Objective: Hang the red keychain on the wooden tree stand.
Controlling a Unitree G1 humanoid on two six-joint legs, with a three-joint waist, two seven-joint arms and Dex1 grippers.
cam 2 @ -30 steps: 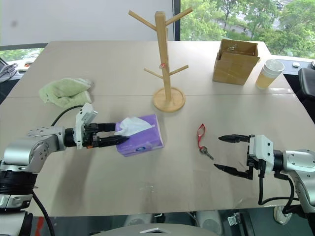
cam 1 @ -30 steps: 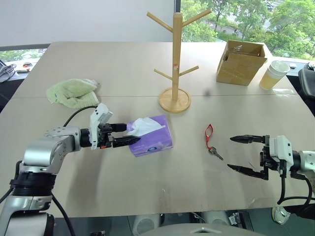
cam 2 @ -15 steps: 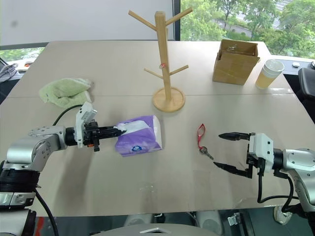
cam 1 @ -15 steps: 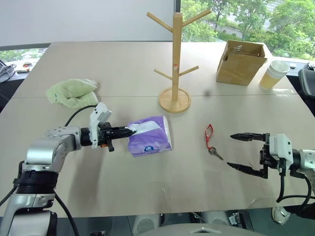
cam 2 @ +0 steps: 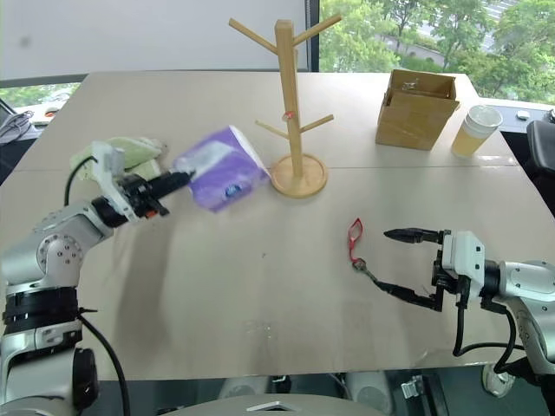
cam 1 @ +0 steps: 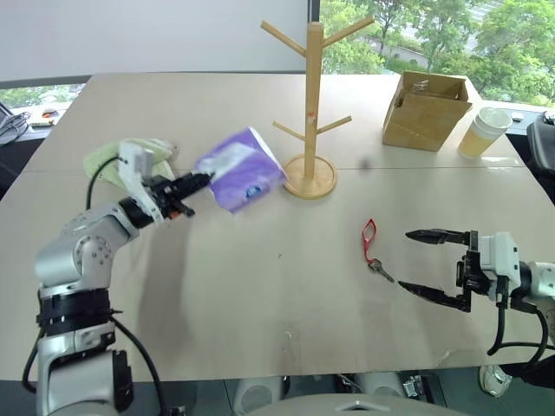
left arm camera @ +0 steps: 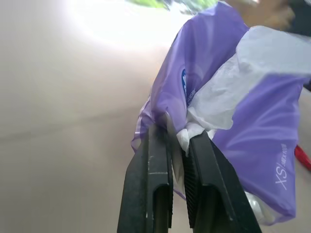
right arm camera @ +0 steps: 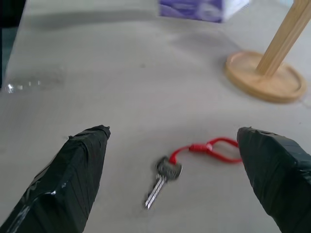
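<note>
Starting at nine o'clock on the table (cam 1: 260, 286), your left gripper (cam 1: 201, 180) is pinching the edge of the purple tissue pack (cam 1: 240, 168), fingers clamped tight on the wrapper, and the pack is hanging in the air, tilted, above the tabletop. In the left wrist view you are seeing both black fingers (left arm camera: 151, 189) squeezing purple plastic and white tissue between them. Just behind that arm, around ten o'clock, a green cloth (cam 1: 143, 154) is lying crumpled.

Moving toward centre, at twelve o'clock, the wooden tree stand (cam 1: 310, 104) is standing upright on its round base, the pack floating just beside it on its nine o'clock side. No pegs are carrying anything.

Sliding on to about four o'clock from the stand, the red keychain (cam 1: 371, 245) is lying flat on the table, red loop farther from you, dark key nearer.

At the keychain's three o'clock, your right gripper (cam 1: 414, 260) is hovering with its jaws spread wide, pointing at the key, tips near it but apart from it, holding nothing.

Far off at one to two o'clock, a cardboard box (cam 1: 427, 108) and a paper cup (cam 1: 483, 131) are sitting near the table's edge.
</note>
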